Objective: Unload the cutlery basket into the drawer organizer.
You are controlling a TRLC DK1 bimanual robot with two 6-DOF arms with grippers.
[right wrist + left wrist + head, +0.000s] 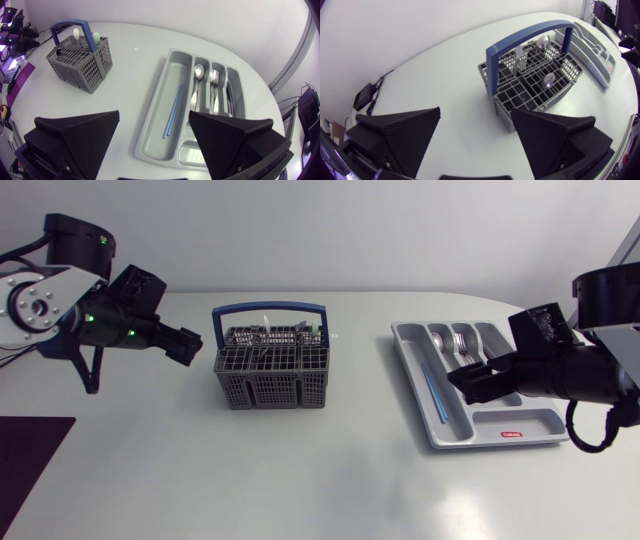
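Both grippers gape wide and empty: the left gripper (476,111), just beside the cutlery basket (272,365), should clear its blue handle (270,307), then descend on one spoon (548,80), while the right gripper (466,385) hovers over the drawer organizer (405,352).

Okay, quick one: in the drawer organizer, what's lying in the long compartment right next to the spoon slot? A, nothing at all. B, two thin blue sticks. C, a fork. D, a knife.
B: two thin blue sticks lie side by side along the long compartment of the drawer organizer, beside the slot holding the spoon.
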